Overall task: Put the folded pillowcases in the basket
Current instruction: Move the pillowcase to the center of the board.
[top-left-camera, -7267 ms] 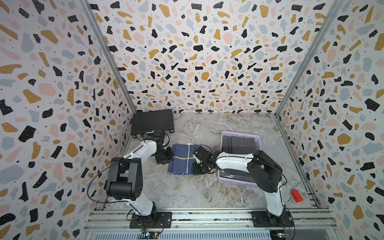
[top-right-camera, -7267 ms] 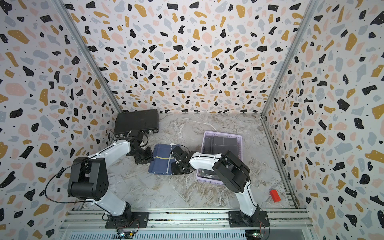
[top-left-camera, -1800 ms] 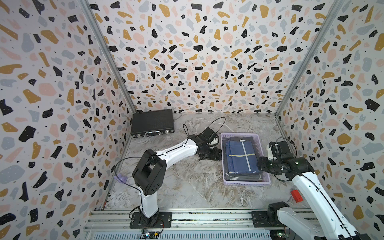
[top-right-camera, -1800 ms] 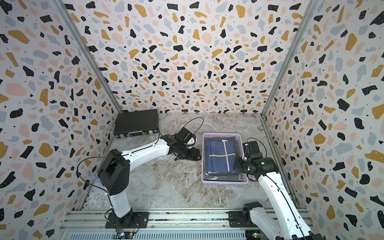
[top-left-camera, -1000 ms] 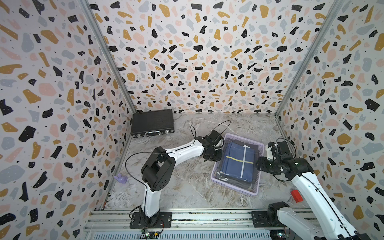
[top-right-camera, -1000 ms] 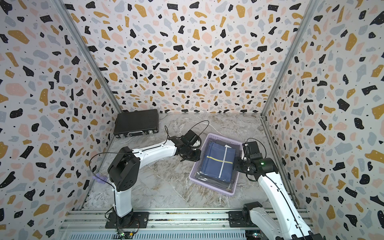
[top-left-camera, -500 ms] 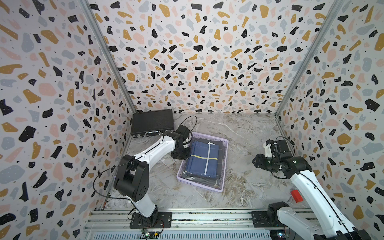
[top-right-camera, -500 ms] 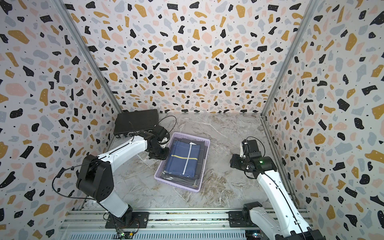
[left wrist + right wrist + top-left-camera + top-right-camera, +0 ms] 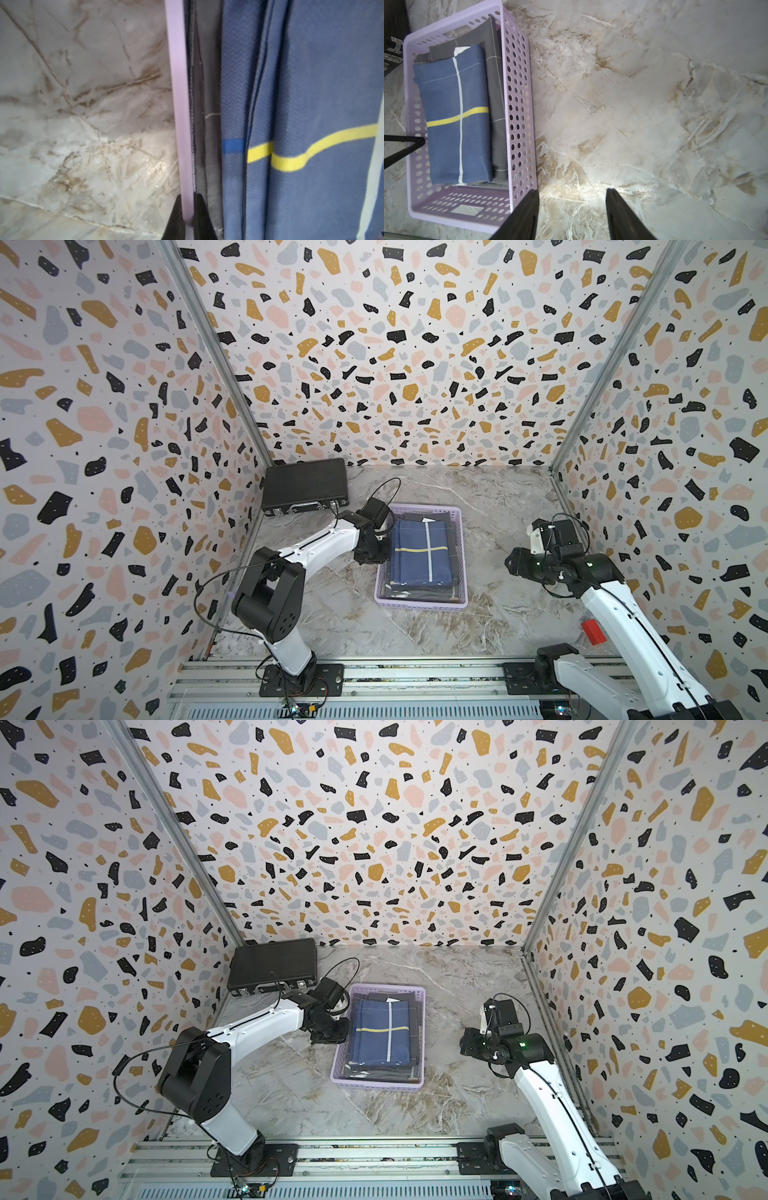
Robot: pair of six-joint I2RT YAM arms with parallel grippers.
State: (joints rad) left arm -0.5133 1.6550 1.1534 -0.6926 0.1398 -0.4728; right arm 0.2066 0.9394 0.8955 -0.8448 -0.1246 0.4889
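Note:
The lilac basket stands mid-table in both top views. Inside it the folded pillowcase, blue with a yellow stripe, lies flat on grey cloth. My left gripper is at the basket's left long wall. The left wrist view shows this gripper shut on the basket's rim, with the pillowcase just beyond. My right gripper hangs open over bare table to the right of the basket, holding nothing.
A black hard case sits at the back left corner, close behind the left arm. Folded grey cloth lies under the pillowcase. A small red object rests by the right wall. Patterned walls enclose three sides.
The pillowcase, earlier on the table left of the basket, now lies in it. Over the last second the left gripper dragged the basket from the right arm toward the middle and squared it.

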